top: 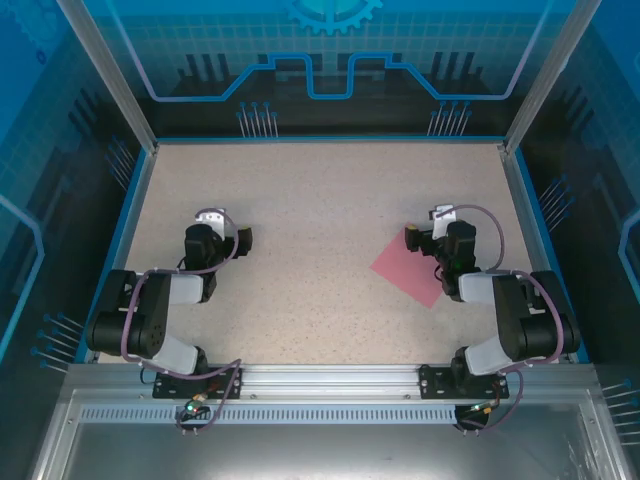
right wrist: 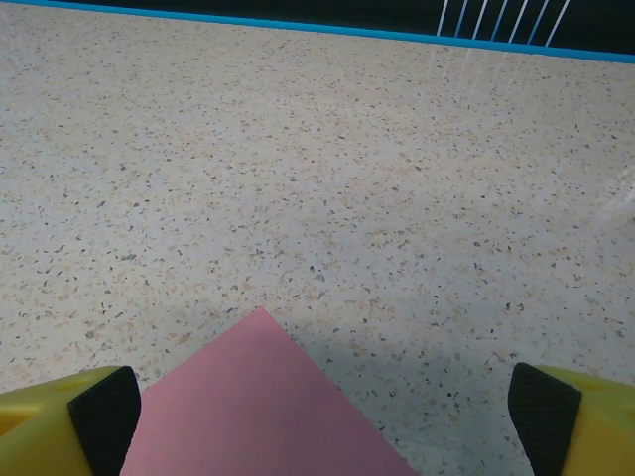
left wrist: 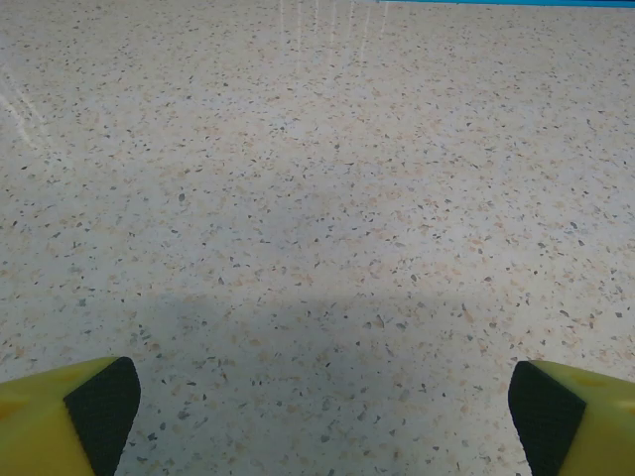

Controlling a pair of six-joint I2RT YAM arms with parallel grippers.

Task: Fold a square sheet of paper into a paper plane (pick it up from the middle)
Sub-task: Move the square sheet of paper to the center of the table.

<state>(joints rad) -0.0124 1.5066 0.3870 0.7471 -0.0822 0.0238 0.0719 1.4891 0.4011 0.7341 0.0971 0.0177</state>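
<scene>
The square sheet of paper [top: 408, 270] is pink-red and lies flat and uncreased on the speckled table [top: 320, 190], right of centre, turned like a diamond. My right gripper [top: 440, 236] hovers low over its right part, open, with nothing between the fingers. In the right wrist view a corner of the sheet [right wrist: 248, 412] points away between the yellow, black-padded fingertips [right wrist: 99, 416] of the right gripper [right wrist: 322, 421]. My left gripper [top: 218, 234] is open over bare table at the left. In the left wrist view the left gripper [left wrist: 322, 416] has its pads [left wrist: 104, 407] wide apart above the tabletop.
A blue rim [top: 320, 139] and aluminium posts [top: 105, 70] border the table on the far and side edges. Both arm bases [top: 190, 375] stand on the metal rail at the near edge. Bare tabletop [top: 320, 250] stretches between the two arms.
</scene>
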